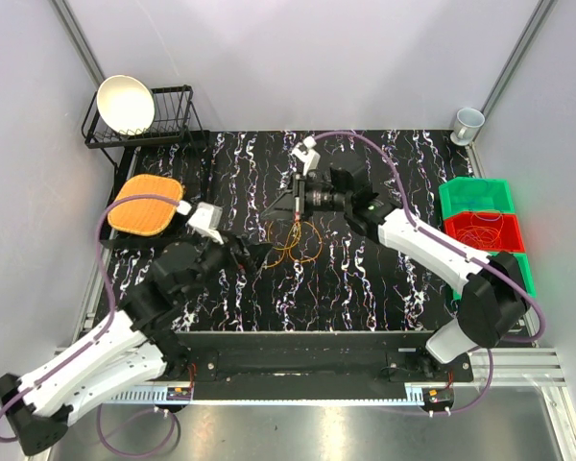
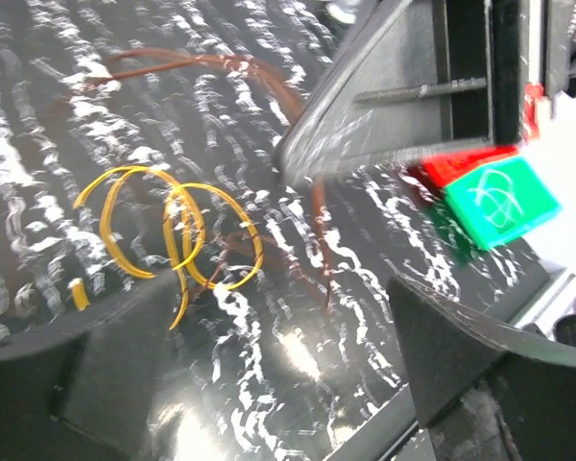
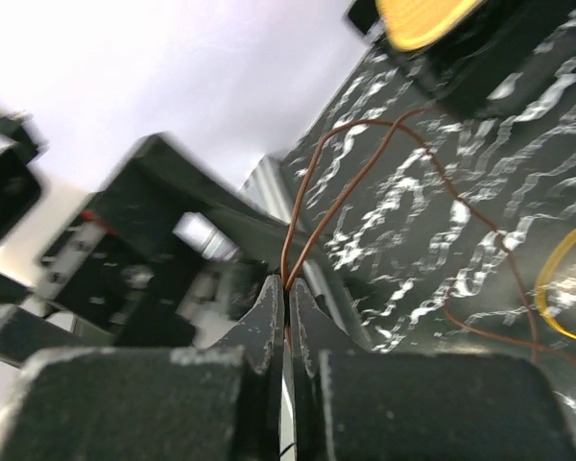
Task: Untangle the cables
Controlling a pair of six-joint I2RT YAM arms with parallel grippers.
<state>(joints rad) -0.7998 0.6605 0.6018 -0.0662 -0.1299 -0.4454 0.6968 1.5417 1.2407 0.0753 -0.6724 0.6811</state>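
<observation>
– Top external, leftmost first?
– Left gripper [image 1: 252,252], fingers spread wide, high over the counter [image 1: 365,279], just left of the yellow cable [image 1: 293,242].
– How does the yellow cable lie?
– Flat loops side by side, mid-counter, between both grippers.
– Right gripper [image 1: 293,204]?
– Pinched tight on the red-brown cable [image 3: 289,264]. Two strands run out from the tips, then bow down to the counter.

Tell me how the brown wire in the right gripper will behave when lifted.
Probably floppy: the brown wire arcs loosely from the shut right gripper, so it should sag. Likely light, being so thin. It may drag the yellow loops, which seem to cross it.
</observation>
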